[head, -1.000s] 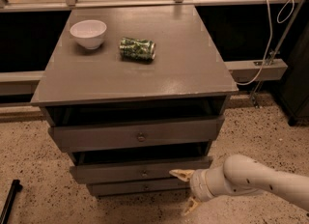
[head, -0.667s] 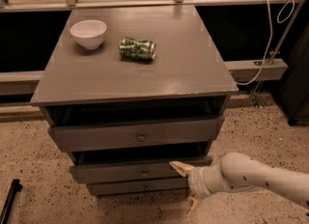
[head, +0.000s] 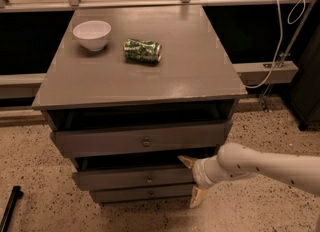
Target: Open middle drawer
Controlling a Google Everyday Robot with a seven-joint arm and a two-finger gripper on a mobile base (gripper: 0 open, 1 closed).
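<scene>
At the right end of the middle drawer (head: 131, 179), a grey-painted wooden front with one small round centre knob (head: 149, 179), the robot's cream two-finger gripper (head: 192, 180) is hovering, reaching in from the right on a white arm (head: 270, 166). Its jaws are standing spread apart, one fingertip (head: 186, 161) lying at the drawer's top edge and the other hanging below it; whether either is touching the wood cannot be told. The middle drawer is sitting slightly pulled out, between a wider-looking grey drawer (head: 100, 142) above and a narrower grey drawer (head: 125, 195) below. On the grey cabinet top (head: 195, 76), a white round bowl (head: 92, 35) and a crushed green can (head: 143, 51) are lying near each other. A speckled floor (head: 30, 171) is showing beneath.
</scene>
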